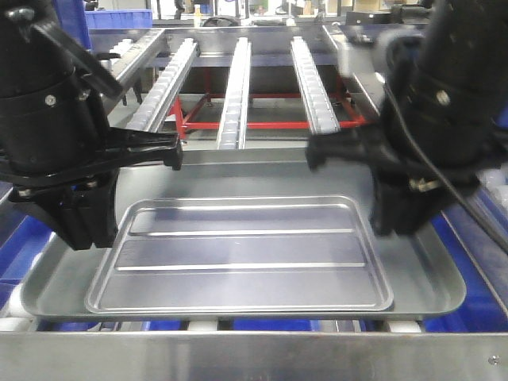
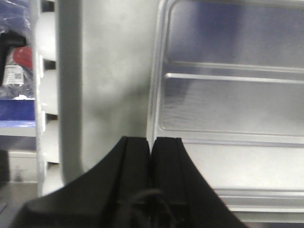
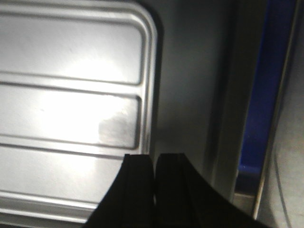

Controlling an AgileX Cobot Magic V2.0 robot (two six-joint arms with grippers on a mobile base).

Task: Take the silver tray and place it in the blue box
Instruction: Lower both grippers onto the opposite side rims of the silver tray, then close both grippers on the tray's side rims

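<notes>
left gripper, right gripper fingers pressed together at silver tray 9 and 3 o'clock rims (bigger tray underneath); thin rim may slip.

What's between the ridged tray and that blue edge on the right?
Beside the silver tray, only the larger plain tray, its bare floor and rim; right wrist view shows it.

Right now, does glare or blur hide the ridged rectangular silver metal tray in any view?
Right wrist view: white glare washes out much of the ridged silver metal tray. Left wrist view: soft but readable. Front view: tray sharp, right gripper blurred.
</notes>
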